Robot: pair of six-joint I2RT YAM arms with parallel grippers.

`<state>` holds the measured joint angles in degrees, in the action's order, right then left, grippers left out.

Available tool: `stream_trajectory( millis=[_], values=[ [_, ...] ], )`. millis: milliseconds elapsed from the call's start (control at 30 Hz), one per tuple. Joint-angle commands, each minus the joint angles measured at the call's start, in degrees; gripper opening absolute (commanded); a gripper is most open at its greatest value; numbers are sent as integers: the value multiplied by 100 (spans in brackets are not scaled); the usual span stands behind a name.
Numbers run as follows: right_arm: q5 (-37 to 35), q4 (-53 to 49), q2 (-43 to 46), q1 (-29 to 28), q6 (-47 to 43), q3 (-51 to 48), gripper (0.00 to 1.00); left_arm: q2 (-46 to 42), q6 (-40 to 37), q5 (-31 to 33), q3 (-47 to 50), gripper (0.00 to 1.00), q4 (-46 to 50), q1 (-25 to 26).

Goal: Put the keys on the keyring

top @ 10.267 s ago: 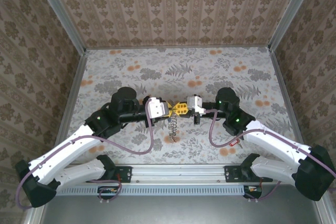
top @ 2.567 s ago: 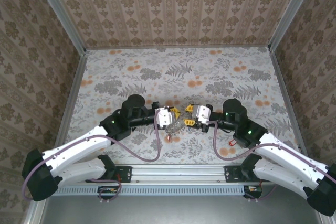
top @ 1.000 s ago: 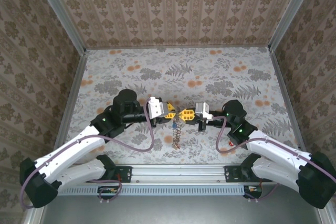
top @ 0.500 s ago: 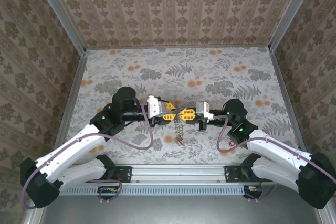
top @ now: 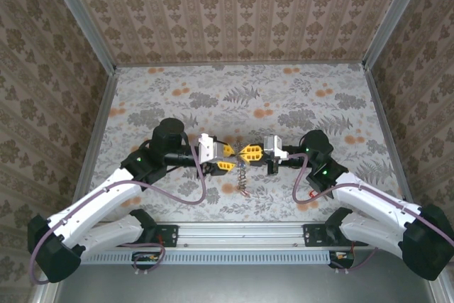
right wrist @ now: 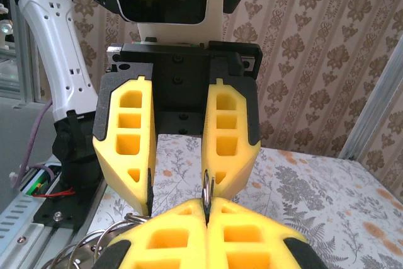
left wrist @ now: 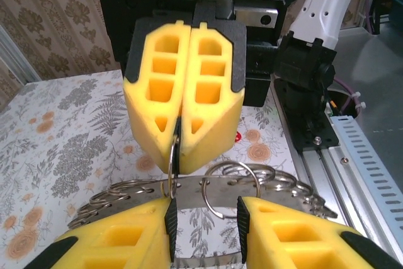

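Frankly, you are not far into this one, by my reading. The keyring [top: 243,175] is off the bench [top: 177,97] and dangles as a short grey string of rings in the gap between your two pincers, roughly mid-workspace. I see no coloured key on it or in either pincer. A small red speck [top: 313,191] lies on the bench beside your right arm; it may be one of the keys, though it is too small to tell. So the ring is held up for work, and fetching a key and threading it on are, I judge, all ahead of you.

Your right pincer [top: 245,152] is closed, its yellow pads [left wrist: 189,86] pressed together on one thin wire loop of the keyring, and the rest of the bundle hangs from that loop. Your left pincer [top: 230,156] faces it tip to tip, very near, with its fingers [right wrist: 123,149] parted and nothing between them. Both arms reach in from the near edge, angled inward, and the pincers point at each other roughly level above the bench
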<state>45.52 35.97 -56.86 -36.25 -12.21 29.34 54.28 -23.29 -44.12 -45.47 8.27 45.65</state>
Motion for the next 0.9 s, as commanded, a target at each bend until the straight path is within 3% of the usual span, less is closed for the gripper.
stream_trajectory(
  millis=[0, 867],
  values=[
    [199, 159, 0, 29, -167, 298, 0, 2, 100, -107, 116, 34, -480, -28],
    [404, -354, 35, 21, -515, 371, 0, -111, 421, 456, 246, 23, -856, -35]
  ],
)
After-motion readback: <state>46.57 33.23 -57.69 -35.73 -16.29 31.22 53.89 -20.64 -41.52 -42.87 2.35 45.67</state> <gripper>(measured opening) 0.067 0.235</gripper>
